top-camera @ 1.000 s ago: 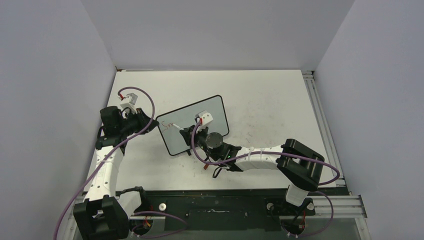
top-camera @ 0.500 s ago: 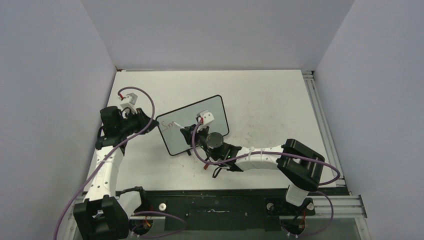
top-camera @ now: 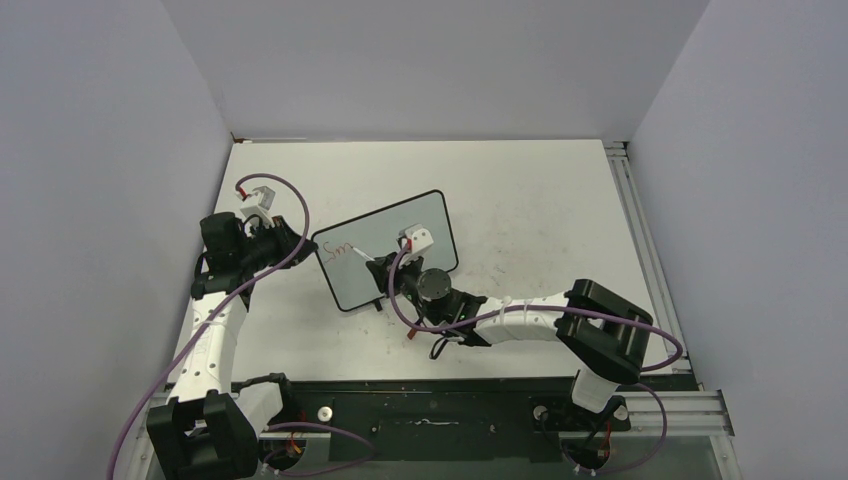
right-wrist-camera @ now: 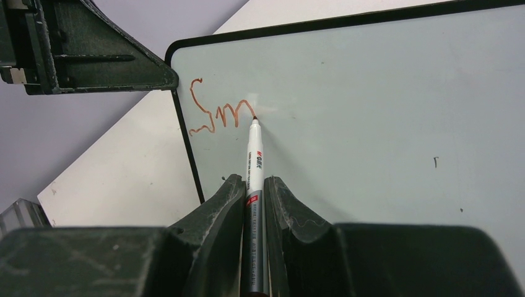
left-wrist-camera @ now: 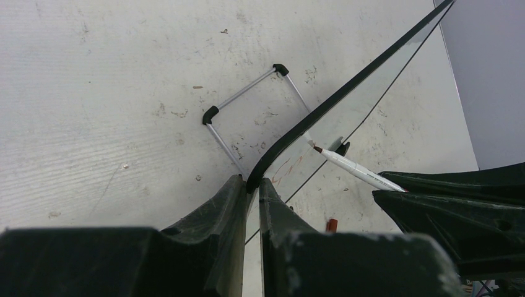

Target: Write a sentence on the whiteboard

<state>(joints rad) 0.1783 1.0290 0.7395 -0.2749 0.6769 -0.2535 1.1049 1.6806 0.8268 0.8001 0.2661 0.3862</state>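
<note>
The whiteboard [top-camera: 425, 213] stands tilted at mid-table, with a pale glossy face [right-wrist-camera: 384, 105] and a thin black frame. My left gripper [top-camera: 298, 243] is shut on the frame's left edge [left-wrist-camera: 252, 184]. My right gripper [right-wrist-camera: 254, 185] is shut on a slim white marker [right-wrist-camera: 254, 158], its tip touching the board. Of the sentence, the red letters "Sm" [right-wrist-camera: 216, 114] show near the board's upper left corner, also visible in the top view [top-camera: 337, 250]. The left wrist view sees the board edge-on [left-wrist-camera: 347, 93] with the marker [left-wrist-camera: 353, 166] against its writing face.
A small red cap [left-wrist-camera: 332, 224] [top-camera: 413, 335] lies on the table in front of the board, near my right forearm. The board's wire stand [left-wrist-camera: 247, 93] rests on the scuffed white table behind it. Grey walls close off the far, left and right sides.
The red lettering has grown from an "S" to "Sm". My right gripper has slid rightward along the board with the marker. The left gripper has stayed put.
</note>
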